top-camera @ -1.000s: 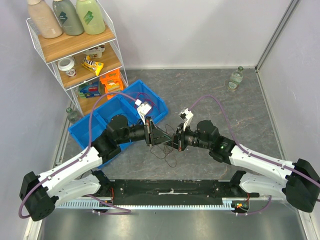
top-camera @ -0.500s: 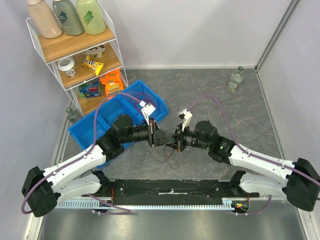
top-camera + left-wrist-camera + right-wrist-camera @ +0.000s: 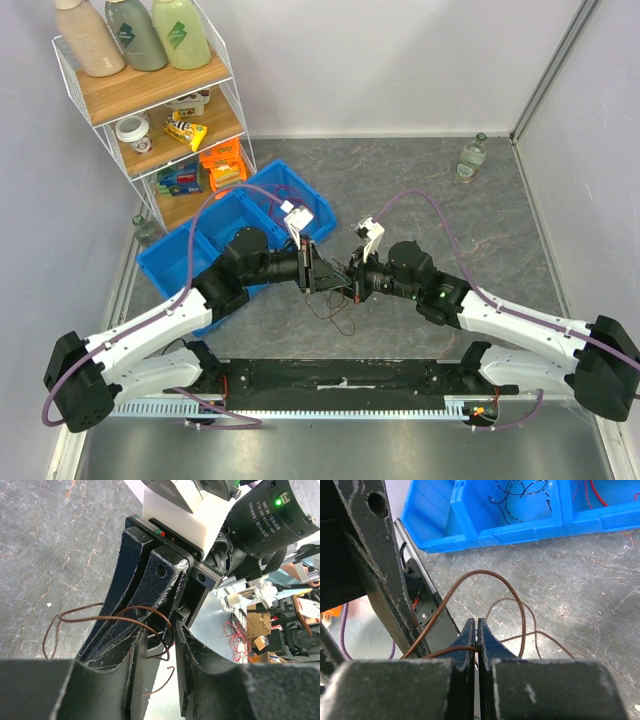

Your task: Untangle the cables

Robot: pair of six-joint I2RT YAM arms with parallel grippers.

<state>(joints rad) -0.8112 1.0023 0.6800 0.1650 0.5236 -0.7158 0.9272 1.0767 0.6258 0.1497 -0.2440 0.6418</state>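
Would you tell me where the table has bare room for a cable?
Bare: table between blue bin and bottle, and between bottle and right arm. Crowded: where left gripper and right gripper meet at the cables.

Left end effector (image 3: 333,277) shifted rightward.

The table (image 3: 580,580) looks like matt grey veined stone, the bin (image 3: 520,530) is glossy blue plastic, the cables (image 3: 482,571) have a smooth brown sheath, and the jaws are matt black with rough, pale-scuffed edges.
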